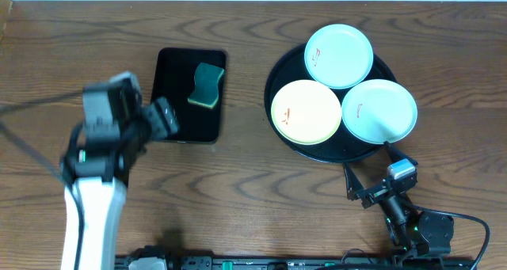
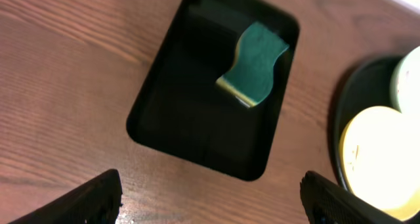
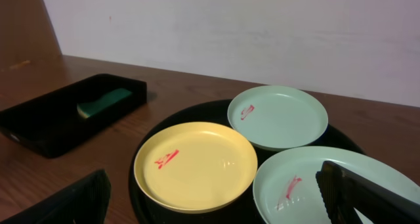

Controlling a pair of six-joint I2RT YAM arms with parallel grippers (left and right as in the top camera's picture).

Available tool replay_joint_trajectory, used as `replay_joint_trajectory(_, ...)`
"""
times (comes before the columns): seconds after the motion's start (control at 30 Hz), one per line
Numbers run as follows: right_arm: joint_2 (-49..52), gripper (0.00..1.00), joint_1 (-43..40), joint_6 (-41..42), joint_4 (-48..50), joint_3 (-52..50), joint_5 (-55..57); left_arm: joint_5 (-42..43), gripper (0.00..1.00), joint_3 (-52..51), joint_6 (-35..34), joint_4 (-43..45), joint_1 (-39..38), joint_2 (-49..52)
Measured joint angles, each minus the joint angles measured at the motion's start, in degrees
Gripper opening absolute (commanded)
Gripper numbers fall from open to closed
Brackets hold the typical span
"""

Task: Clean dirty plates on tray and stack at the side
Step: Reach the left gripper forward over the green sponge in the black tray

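Nearest the robot, the right gripper hovers with its jaws spread wide and nothing between them, at 6 o'clock of the round tray, just off its rim. The left gripper is likewise released and empty. It hangs over the table at 9 o'clock of the small tray, close to that tray's edge.

All three plates sit on the round tray. The yellow plate is at 8 o'clock and the near mint plate at 4 o'clock, with their rims meeting or nearly so. Each shows a small red smear. Farther back, at 12 o'clock, lies the far mint plate, also marked red, its rim overlapping the two nearer ones.

The small tray stands apart at 9 o'clock of the round tray, and the sponge lies toward its 1 o'clock corner, untouched by either gripper.

As I judge it, the task is at its very start. No plate is wiped, none has left the round tray, and no stack shows at the side. The sponge has yet to be picked up, most likely by the left gripper, which is close to it. After that, three wipes and three placements remain.
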Motion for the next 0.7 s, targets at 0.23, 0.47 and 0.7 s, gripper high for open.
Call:
replay_joint_trajectory(0.23,0.0,0.99,0.0,0.0,0.0,0.0,0.0,4.1,0.98,17.4,7.0,-11.5,0.1,13.7)
replay_joint_trajectory(0.47,0.0,0.99,0.0,0.0,0.0,0.0,0.0,2.7,0.98,25.1,8.9,-9.2,0.2,22.2)
replay_joint_trajectory(0.7,0.0,0.99,0.0,0.0,0.0,0.0,0.0,4.7,0.96,25.1,10.5,-0.9,0.1,32.0)
